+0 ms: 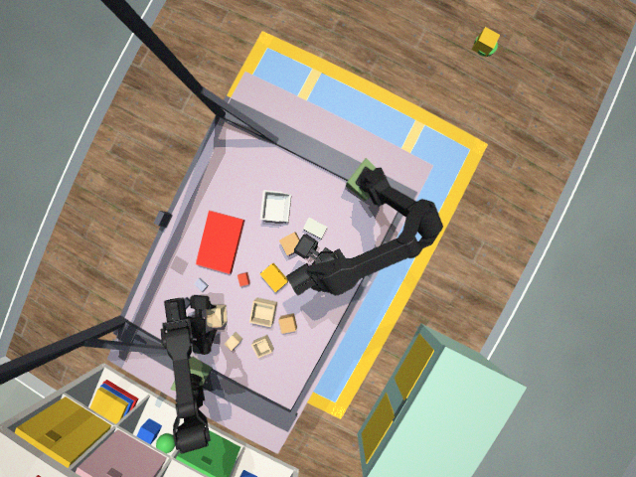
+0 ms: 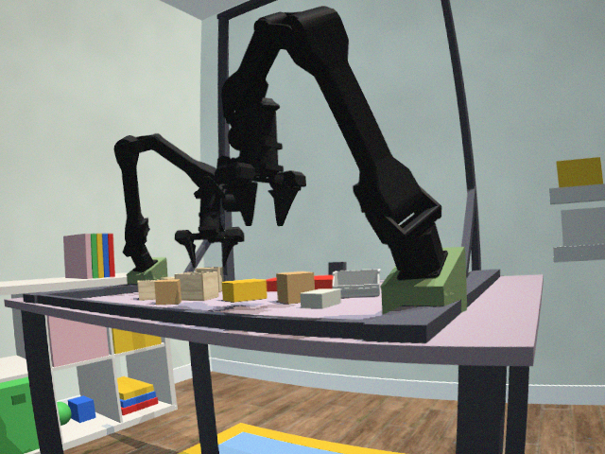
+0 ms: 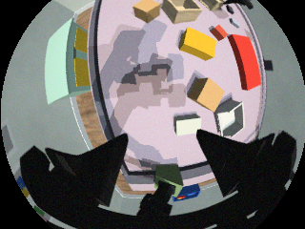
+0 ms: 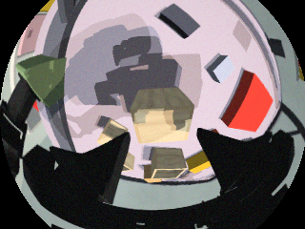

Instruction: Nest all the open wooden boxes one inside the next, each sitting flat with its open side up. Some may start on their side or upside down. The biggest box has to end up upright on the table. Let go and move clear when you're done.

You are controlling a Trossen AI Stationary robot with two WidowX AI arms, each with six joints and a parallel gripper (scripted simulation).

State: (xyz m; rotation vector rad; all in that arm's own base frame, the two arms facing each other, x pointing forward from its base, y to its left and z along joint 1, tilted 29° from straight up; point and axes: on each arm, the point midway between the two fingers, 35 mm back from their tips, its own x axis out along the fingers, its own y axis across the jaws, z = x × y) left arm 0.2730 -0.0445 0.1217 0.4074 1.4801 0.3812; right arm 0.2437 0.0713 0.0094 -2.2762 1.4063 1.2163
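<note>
The largest-looking wooden box (image 1: 263, 312) (image 2: 197, 286) stands open side up. A smaller open wooden box (image 1: 262, 347) stands beside it, also open side up. The smallest wooden box (image 1: 234, 341) lies nearby; its orientation is unclear. Another wooden box (image 1: 216, 315) (image 4: 162, 102) sits below the right gripper; its upper face looks closed, with no rim visible. My right gripper (image 4: 164, 134) (image 2: 209, 267) is open and empty above that box. My left gripper (image 3: 162, 135) (image 2: 265, 224) is open and empty, high above the table near the orange blocks.
A red slab (image 1: 220, 241), red cube (image 1: 243, 279), yellow block (image 1: 273, 277) (image 3: 197, 44), two orange blocks (image 1: 287, 324) (image 3: 206, 94), a white block (image 1: 314, 228) (image 3: 188, 125), a white open tray (image 1: 262, 208) and a pale blue block (image 1: 201, 284) lie around. Raised dark edges border the table.
</note>
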